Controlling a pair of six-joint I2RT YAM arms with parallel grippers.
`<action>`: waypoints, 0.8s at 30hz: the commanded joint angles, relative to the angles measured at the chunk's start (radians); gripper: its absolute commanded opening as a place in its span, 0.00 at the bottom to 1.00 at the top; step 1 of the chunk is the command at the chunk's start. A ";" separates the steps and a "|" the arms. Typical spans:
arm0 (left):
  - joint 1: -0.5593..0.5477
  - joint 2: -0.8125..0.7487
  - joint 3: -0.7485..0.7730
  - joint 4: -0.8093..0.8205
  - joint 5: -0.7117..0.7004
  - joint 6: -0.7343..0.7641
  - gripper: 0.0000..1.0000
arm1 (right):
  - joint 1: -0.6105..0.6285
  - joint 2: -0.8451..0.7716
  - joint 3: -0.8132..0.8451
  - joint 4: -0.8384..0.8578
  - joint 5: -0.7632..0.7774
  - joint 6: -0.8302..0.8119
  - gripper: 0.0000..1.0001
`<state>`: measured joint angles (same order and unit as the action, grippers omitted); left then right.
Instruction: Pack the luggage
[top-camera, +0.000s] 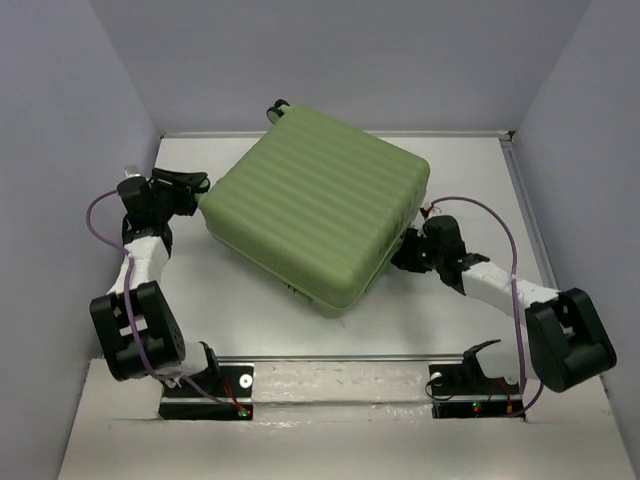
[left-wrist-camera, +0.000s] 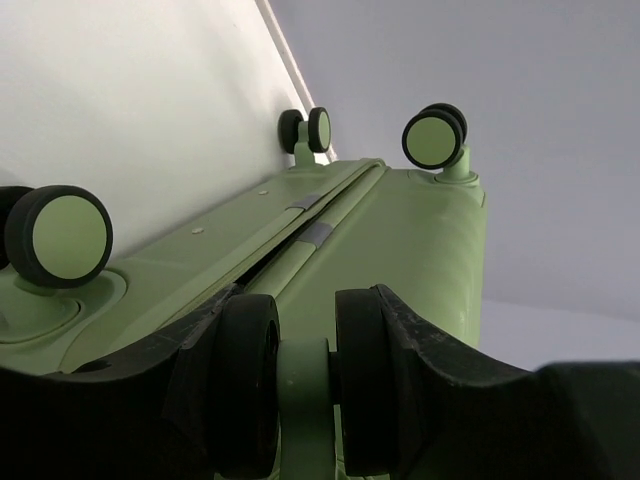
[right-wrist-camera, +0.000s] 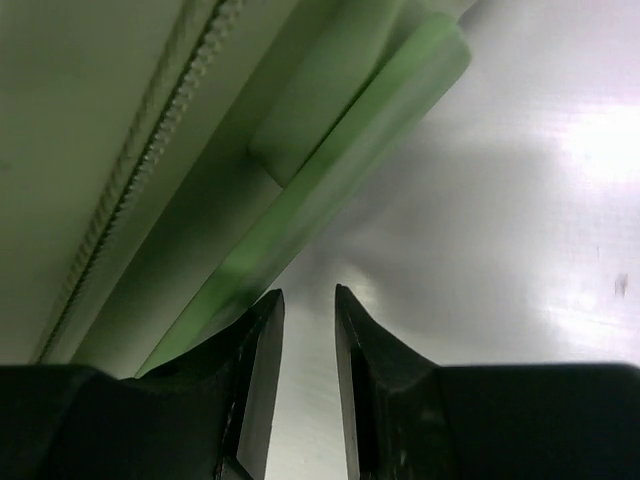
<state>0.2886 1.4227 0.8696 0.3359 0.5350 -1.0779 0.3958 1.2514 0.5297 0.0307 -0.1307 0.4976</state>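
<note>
Top external, closed luggage (top-camera: 318, 215) on table (top-camera: 250, 320), left pincer (left-wrist-camera: 305, 305) clasping wheel (left-wrist-camera: 250, 380)

We've got the luggage (top-camera: 318, 215) lying flat and closed on the table (top-camera: 230, 320), turned askew across the middle and far part. Our left gripper (top-camera: 193, 190) is at its left side, at the wheeled end, with fingers (left-wrist-camera: 170, 400) on either side of the nearest wheel (left-wrist-camera: 250, 385), touching it. The other wheels (left-wrist-camera: 435, 138) stand beyond. Our right gripper (top-camera: 408, 252) is at the right side, just beside the side handle (right-wrist-camera: 350, 150), its fingers a narrow gap apart over bare table.
</note>
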 joint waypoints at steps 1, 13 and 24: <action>0.012 -0.145 -0.105 -0.011 0.027 0.131 0.06 | -0.049 0.081 0.231 0.330 -0.288 -0.042 0.35; 0.043 -0.198 0.041 -0.150 -0.062 0.249 0.95 | -0.049 -0.174 0.050 0.138 -0.297 -0.091 0.48; 0.038 -0.634 -0.194 -0.259 -0.199 0.378 0.82 | 0.040 -0.411 -0.165 0.198 -0.403 -0.064 0.11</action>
<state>0.3321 0.9749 0.8051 0.0441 0.3073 -0.7746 0.3828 0.8890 0.3744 0.1390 -0.4732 0.4274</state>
